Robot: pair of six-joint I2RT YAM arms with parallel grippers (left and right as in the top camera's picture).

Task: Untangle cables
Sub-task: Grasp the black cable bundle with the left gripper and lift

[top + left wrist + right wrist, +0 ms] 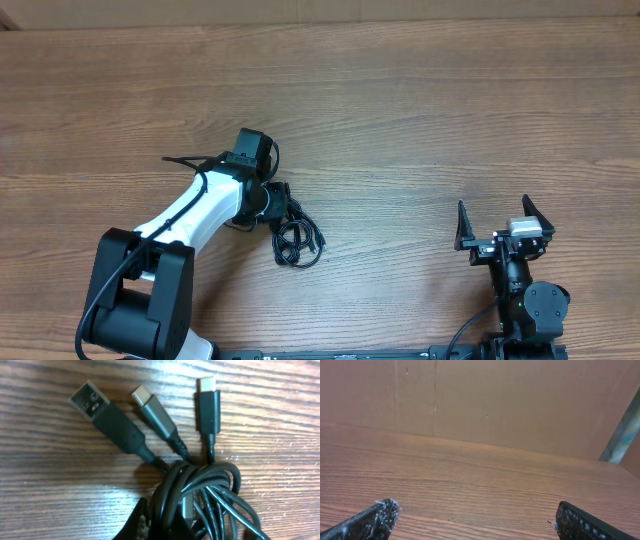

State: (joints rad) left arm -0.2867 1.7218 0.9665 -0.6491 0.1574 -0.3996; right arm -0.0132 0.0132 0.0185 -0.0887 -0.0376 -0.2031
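Coiled black cables [172, 491] fan out three plugs [156, 411]; left hand [287, 212] grip unclear, right hand [493, 203] spread wide

The cables [298, 240] are thin black cords, wound together into one small bundle. The bundle lies flat on the table [420, 110], left of centre. In the left wrist view the coil [200, 495] shows several overlapping loops. Three plug ends fan out of it side by side on the wood — a wide USB-A plug [95, 405], a slim dark-grey plug [152, 410] and a black plug [207, 402] — near one another, none touching.
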